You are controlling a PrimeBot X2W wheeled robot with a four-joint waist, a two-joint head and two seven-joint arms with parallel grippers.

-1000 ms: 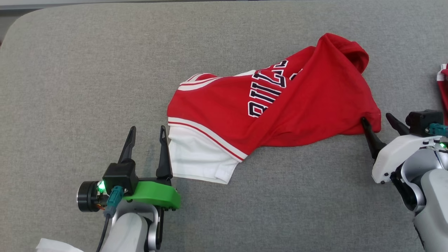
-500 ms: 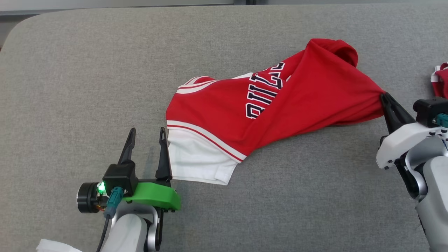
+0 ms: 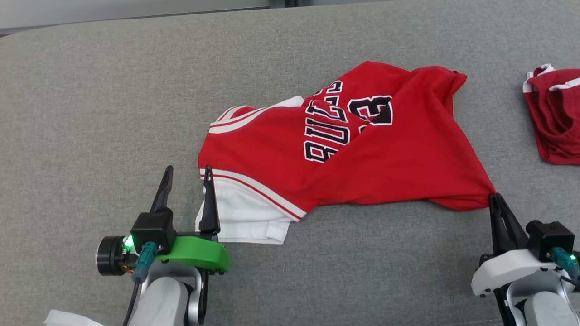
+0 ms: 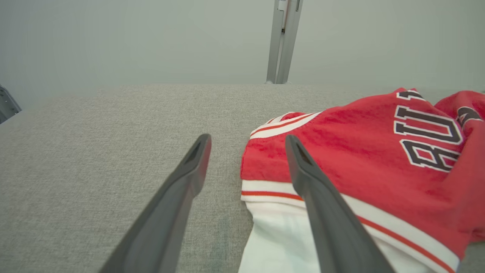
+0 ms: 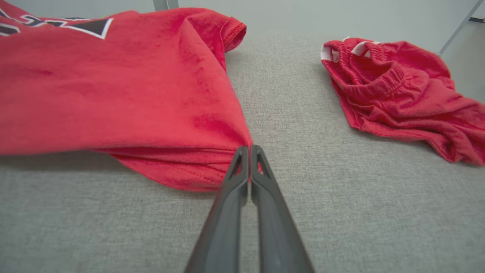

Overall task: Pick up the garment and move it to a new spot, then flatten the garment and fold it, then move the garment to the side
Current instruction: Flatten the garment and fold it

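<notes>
Head view: the garment [image 3: 362, 154], a red jersey with dark lettering, striped trim and a white part at its near left end, lies crumpled in the middle of the grey padded surface [image 3: 90, 90]. The left gripper [image 3: 188, 168] sits at the lower left with its 2 fingers spread wide, one of them at the edge of the white part; I cannot tell whether it touches the cloth. The right gripper [image 3: 495, 197] is at the lower right, its fingers pressed together on the garment's near right corner, where the cloth draws to a point. A second red piece of clothing [image 3: 555, 113] lies well apart at the right edge.

Left wrist view: the left gripper [image 4: 247, 138] has its jaws wide apart over the surface [image 4: 94, 132], nothing between them. The garment [image 4: 360, 151] lies to the right, its edge beneath one finger.

Right wrist view: the right gripper [image 5: 246, 148] pinches the garment [image 5: 113, 87] by its corner, fingertips shut on the cloth. The second red piece [image 5: 398, 87] is bunched up beyond, to the right.
</notes>
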